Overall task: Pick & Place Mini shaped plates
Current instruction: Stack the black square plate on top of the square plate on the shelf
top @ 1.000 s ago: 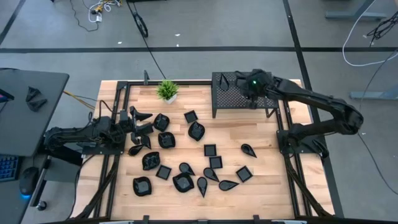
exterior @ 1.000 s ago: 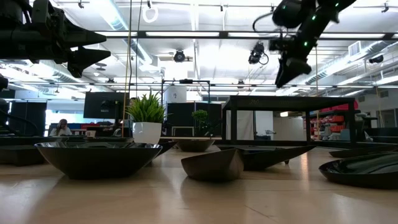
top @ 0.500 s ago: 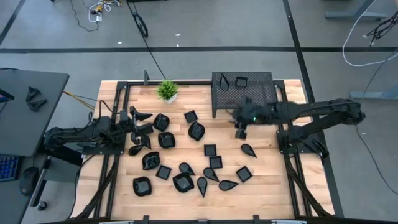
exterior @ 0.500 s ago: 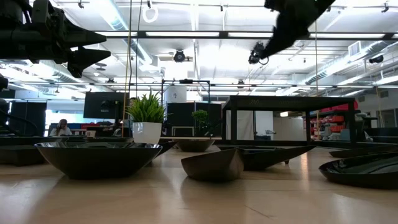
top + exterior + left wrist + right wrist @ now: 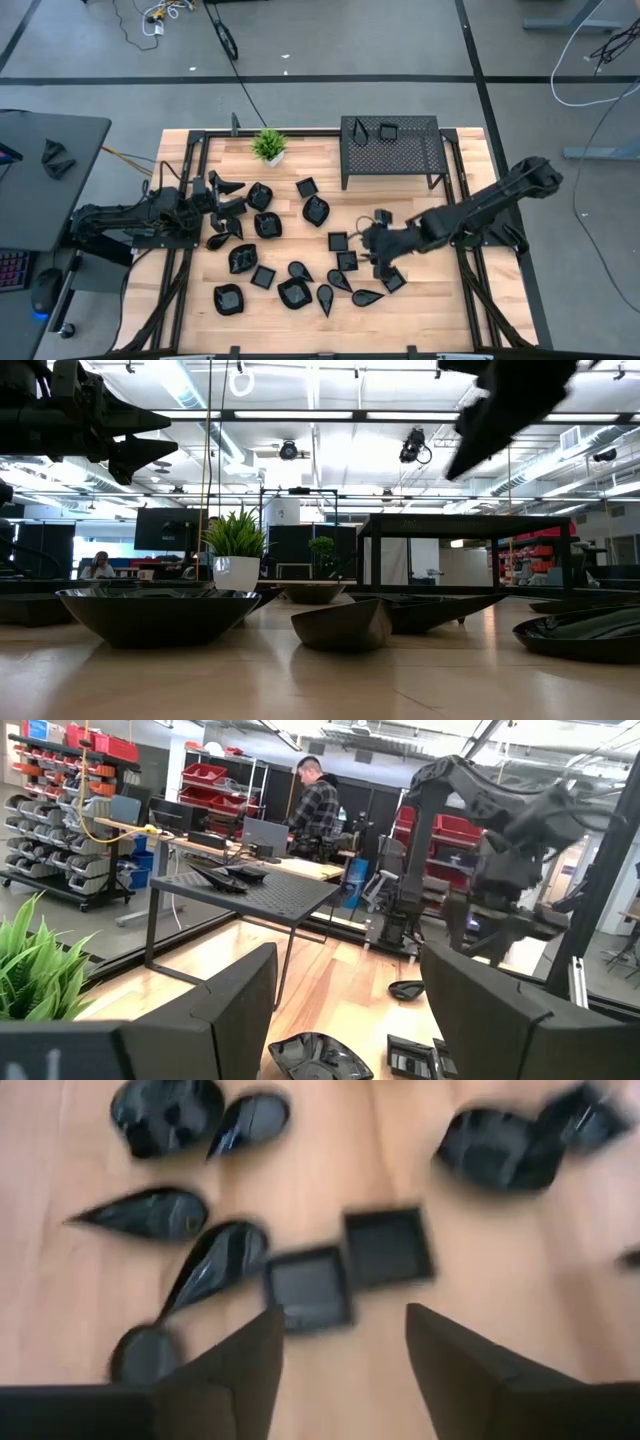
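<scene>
Right gripper [image 5: 381,262]: swung from rack [image 5: 392,150] to plates [image 5: 346,262] mid-bench, fingers apart, empty; next pick pending. Left gripper [image 5: 232,196]: fingers wide, idle.

No readable text, labels, brands or numbers anywhere: none on the plates, rack, plant pot or table, and room signage beyond the table too small to read.

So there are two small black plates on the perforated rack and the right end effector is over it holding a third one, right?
Not quite. Two plates do sit on the rack, but the high view shows the right end effector open and empty, out over the plates on the table.
</scene>
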Available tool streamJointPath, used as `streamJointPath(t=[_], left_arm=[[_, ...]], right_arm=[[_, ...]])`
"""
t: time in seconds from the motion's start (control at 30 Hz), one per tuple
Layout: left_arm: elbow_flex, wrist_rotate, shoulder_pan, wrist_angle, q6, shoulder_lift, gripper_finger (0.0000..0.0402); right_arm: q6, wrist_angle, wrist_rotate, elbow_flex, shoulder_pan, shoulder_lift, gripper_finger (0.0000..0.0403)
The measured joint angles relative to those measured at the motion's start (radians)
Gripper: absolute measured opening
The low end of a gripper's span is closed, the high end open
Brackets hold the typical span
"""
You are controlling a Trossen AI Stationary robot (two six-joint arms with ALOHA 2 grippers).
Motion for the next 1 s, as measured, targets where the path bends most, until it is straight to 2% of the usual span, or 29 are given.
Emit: streamJointPath(t=[0.2, 0.4, 0.57, 0.7, 1.0], left_arm=[[0.000, 0.000, 0.000, 0.000, 0.001, 0.000, 0.0252], [0.000, 0.000, 0.000, 0.000, 0.000, 0.000, 0.0252], [0.000, 0.000, 0.000, 0.000, 0.000, 0.000, 0.0252], [0.000, 0.000, 0.000, 0.000, 0.000, 0.000, 0.0252], [0.000, 0.000, 0.000, 0.000, 0.000, 0.000, 0.0252]], right_arm=[[0.283, -0.272, -0.091, 0.000, 0.062, 0.000, 0.0279], [0.491, -0.432, -0.150, 0.000, 0.120, 0.000, 0.0309], [0.475, -0.332, -0.161, 0.000, 0.205, 0.000, 0.0309], [0.430, -0.242, -0.107, 0.000, 0.259, 0.018, 0.0306], [0.420, -0.134, -0.100, -0.001, 0.302, 0.101, 0.0304]])
